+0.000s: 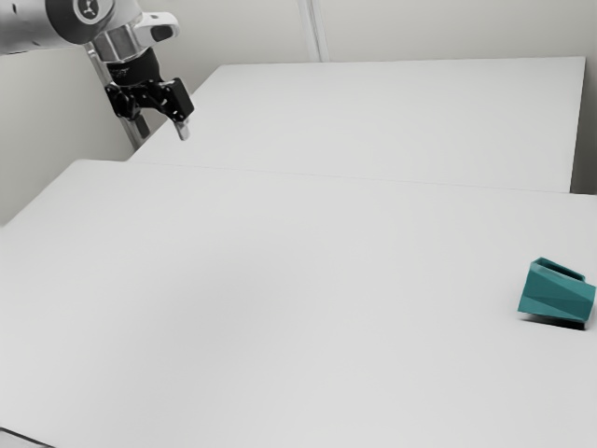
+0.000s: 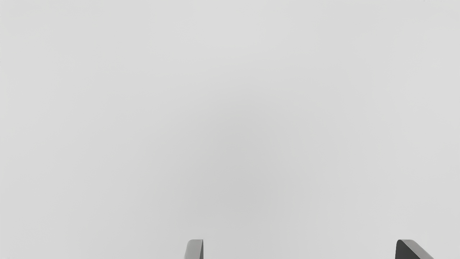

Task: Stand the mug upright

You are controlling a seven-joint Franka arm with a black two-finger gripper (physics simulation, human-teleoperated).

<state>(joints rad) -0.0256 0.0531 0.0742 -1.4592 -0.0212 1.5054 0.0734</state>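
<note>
White desk (image 1: 280,299) | teal mug (image 1: 558,297) at exterior view's right, seemingly on its side | hand (image 1: 162,131) open, empty, well apart | step: approach; next: cross over, align grip

no words or numbers legible, a round dark badge (image 1: 88,9) with a small pale emblem on the white arm (image 1: 28,26), upper left of the exterior frame, emblem too small to read

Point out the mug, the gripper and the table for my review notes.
Mug (image 1: 554,297): exterior view, on its teal outer side.
Gripper (image 2: 300,249): wrist view, midway between its parted fingertips.
Table (image 1: 280,299): exterior view, on a bare part of its white top.
</note>
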